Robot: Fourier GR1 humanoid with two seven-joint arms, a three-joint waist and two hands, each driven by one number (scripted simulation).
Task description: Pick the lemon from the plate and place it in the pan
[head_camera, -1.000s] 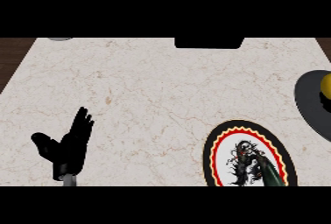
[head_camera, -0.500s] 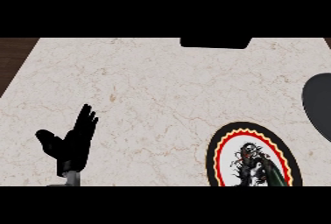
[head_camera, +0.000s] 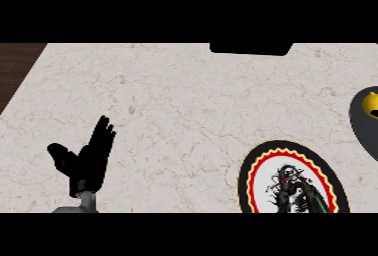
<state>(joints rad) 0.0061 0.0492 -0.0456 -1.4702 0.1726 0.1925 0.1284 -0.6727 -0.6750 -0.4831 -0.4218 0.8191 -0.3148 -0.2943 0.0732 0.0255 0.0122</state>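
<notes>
Left hand (head_camera: 85,160) is parked near the counter's (head_camera: 184,100) front-left corner, wide open with its fingers straight up, holding nothing. Further right, a patterned plate (head_camera: 253,172) sits at the front edge. The lemon (head_camera: 372,104) is way over at the right edge, on the dark pan (head_camera: 362,135). Both are cut off by the view.
</notes>
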